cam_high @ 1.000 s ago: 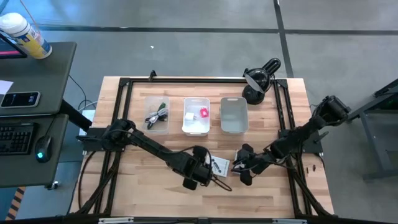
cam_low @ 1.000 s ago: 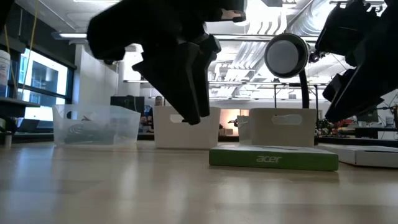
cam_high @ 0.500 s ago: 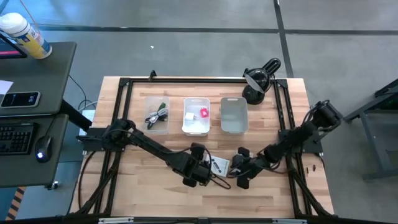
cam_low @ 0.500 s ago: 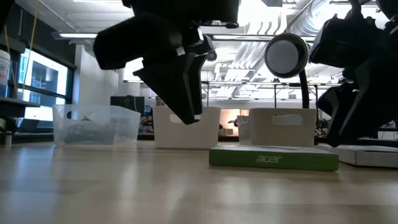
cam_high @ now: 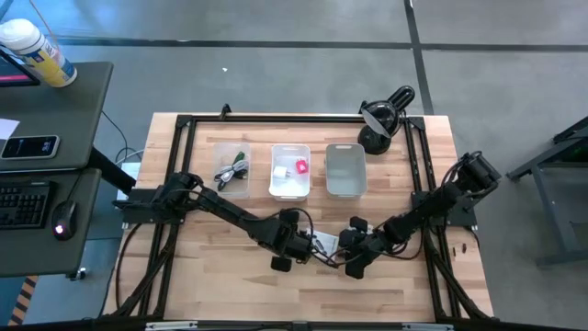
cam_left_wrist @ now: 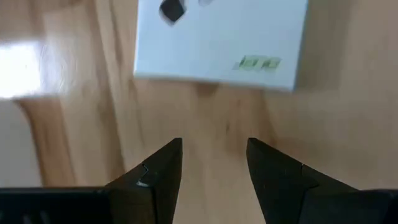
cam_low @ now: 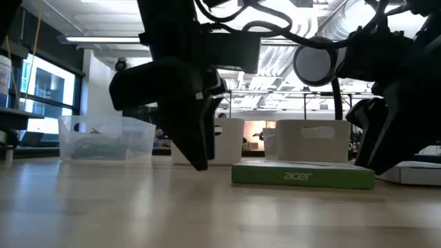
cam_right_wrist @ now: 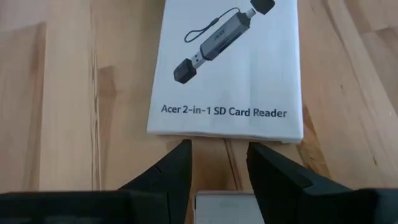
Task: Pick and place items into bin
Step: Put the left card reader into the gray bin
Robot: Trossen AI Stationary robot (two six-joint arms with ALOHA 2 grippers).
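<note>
both claws sit low over the front of the tabletop, converging on the same white packet, which lies flat just in front of the gap between the middle and right bins. it is a card reader box with a green edge, and it lies so flat that a claw probably has to straddle a side to lift it.

the left claw hovers just beside the packet on its left side, fingers spread with bare wood between them, pinching nothing. the right claw faces the packet from the opposite side, also spread and empty, its tips just short of the printed edge. a second white packet lies near the right arm, to the right of the first.

behind the packet stand three bins in a row. the left bin already holds a black cable and a green pen; the middle bin holds a pink piece and a white cube; the right bin looks empty. a black lamp stands beyond the right bin, clear of the work.

the main obstacle, in my judgement, is the arms themselves: with both so close to one packet, one should yield to avoid a clash.
</note>
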